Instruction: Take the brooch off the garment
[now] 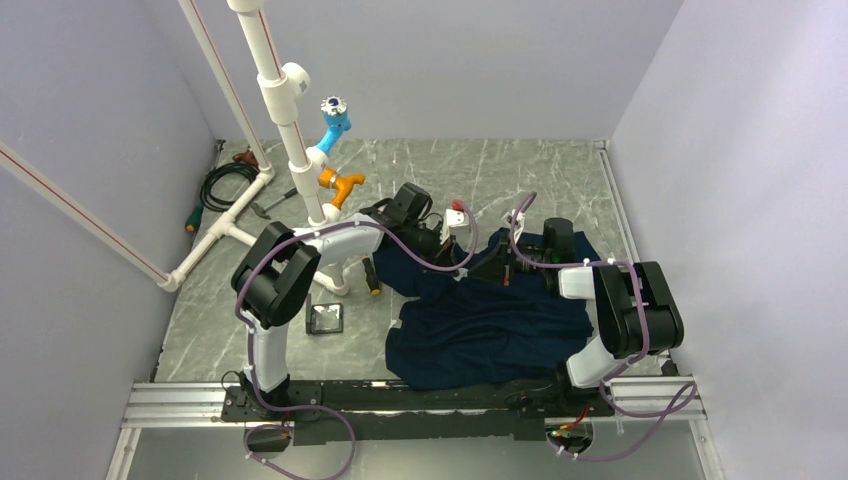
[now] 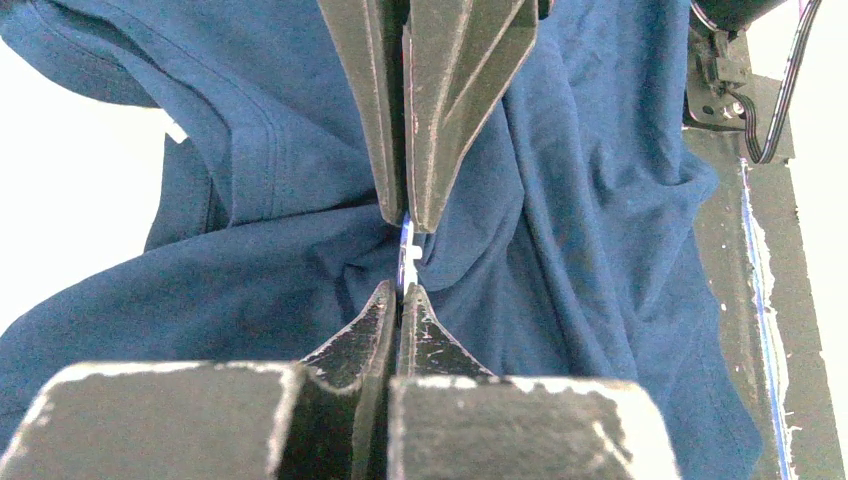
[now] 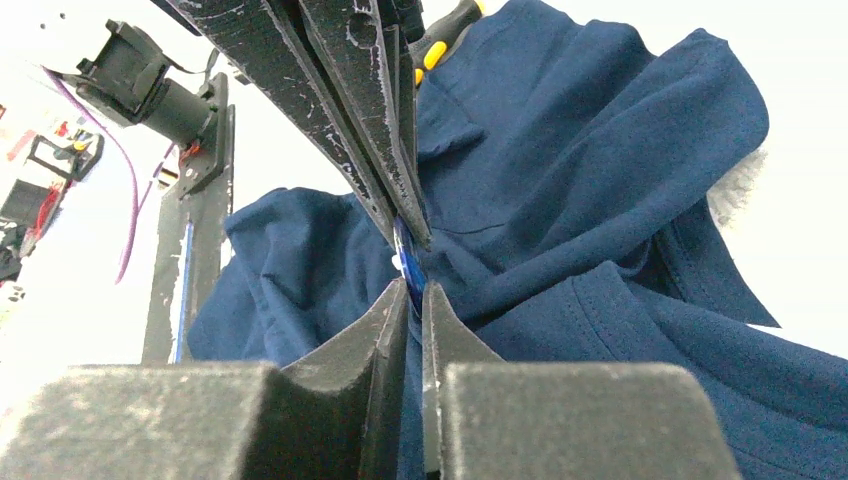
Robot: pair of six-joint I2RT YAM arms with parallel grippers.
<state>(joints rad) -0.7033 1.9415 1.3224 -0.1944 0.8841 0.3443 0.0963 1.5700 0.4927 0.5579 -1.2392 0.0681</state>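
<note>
Tip to tip! The left hand (image 2: pixel 400 292) was clamped shut on the brooch (image 2: pixel 406 256), and the right hand (image 2: pixel 407 222) pinched its opposite edge. The wrist views showed a thin blue-white disc, edge-on, amid the soft, creased navy garment (image 2: pixel 600 250). Overhead, it showed as a small pale spot between the gripper tips.

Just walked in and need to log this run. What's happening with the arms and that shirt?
Both arms are working on the navy T-shirt, which lies bunched on the table. The left end effector and the right end effector are each pinched shut at a gathered fold of cloth. The thin edge of the brooch shows between their fingers. The brooch does not look free of the T-shirt yet.
</note>
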